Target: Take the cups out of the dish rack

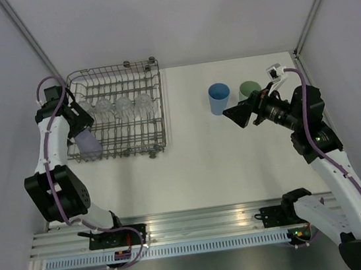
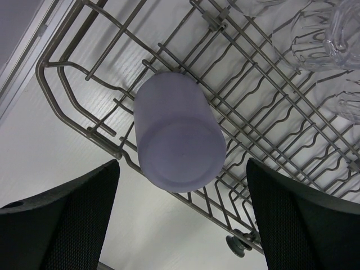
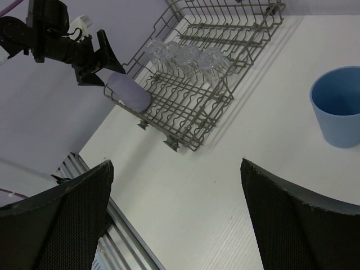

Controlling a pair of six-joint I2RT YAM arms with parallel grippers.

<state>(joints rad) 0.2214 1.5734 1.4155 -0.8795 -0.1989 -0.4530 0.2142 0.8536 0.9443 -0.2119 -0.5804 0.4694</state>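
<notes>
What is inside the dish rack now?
A lilac cup lies tilted in the near left corner, and clear cups stand in a row behind it. The left arm covers part of that row, so their number is uncertain.

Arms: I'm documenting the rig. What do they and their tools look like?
The left arm and right arm have white links, chunky black joints and a purple cable along each. The left tool and right tool are black, with two broad, mesh-textured fingers.

I can't read any writing from where I stand. No label, brand, number or sign is legible anywhere.
</notes>
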